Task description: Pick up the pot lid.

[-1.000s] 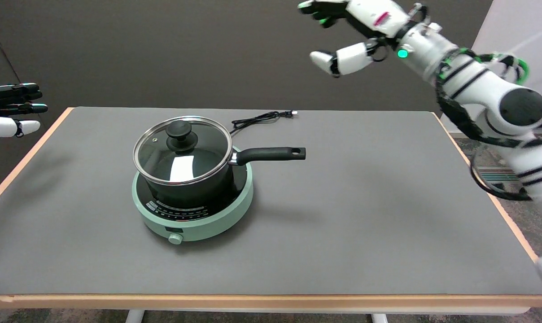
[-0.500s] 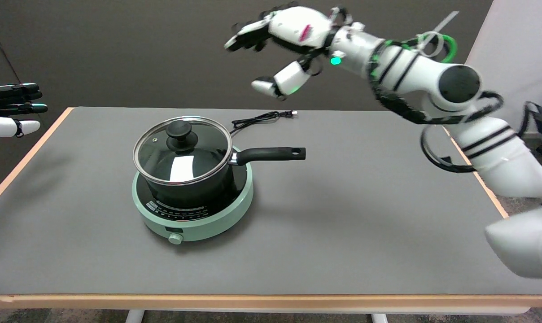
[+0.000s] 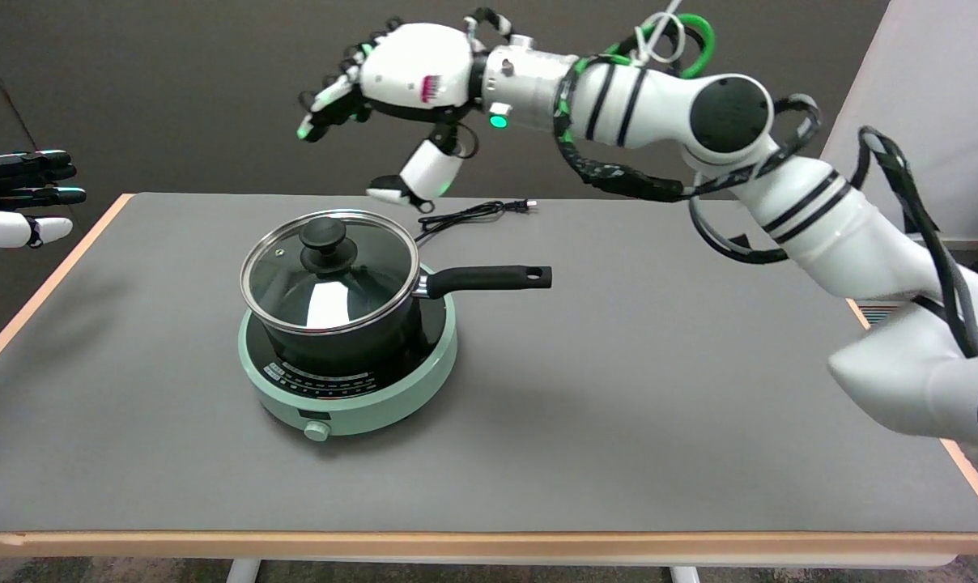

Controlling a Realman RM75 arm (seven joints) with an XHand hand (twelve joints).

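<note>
A glass pot lid point(image 3: 327, 279) with a steel rim and a black knob point(image 3: 322, 236) sits on a black saucepan point(image 3: 351, 336) whose long handle point(image 3: 489, 278) points right. The pan stands on a mint-green induction cooker point(image 3: 351, 389) left of the table's middle. My right hand point(image 3: 396, 77) hovers in the air above and slightly right of the lid, palm down, fingers spread and holding nothing. Its thumb tip point(image 3: 388, 193) hangs just above the lid's far rim, apart from it.
A black power cord point(image 3: 473, 214) lies on the grey table point(image 3: 659, 389) behind the pan. The idle left hand point(image 3: 19, 198) hangs still at the upper left. My right arm point(image 3: 780, 202) stretches across the table's right side.
My right hand has swept leftward and lower, from the upper right of the picture to just above the pot lid. The pan, lid and cooker have stayed put.
</note>
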